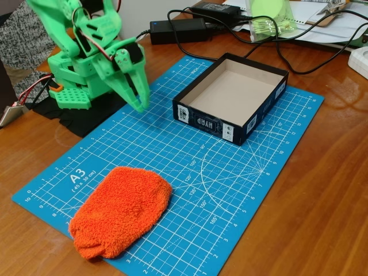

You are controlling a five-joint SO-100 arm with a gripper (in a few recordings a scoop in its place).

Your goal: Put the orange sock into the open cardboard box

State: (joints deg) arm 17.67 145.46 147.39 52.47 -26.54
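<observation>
Orange sock (122, 211) lies at seven o'clock on the blue mat (230, 190), well apart from the open cardboard box (231, 99) at one o'clock; green jaws hang clenched, and the limp cloth could snag the box rim.

Bright even light, soft shadows, sharp

Hobby workbench: cutting mat (230, 190), power adapters (178, 30), tangled cables (299, 63).

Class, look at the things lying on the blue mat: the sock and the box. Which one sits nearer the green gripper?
The box. It sits just right of the gripper, while the sock lies at the mat's near corner.
</observation>
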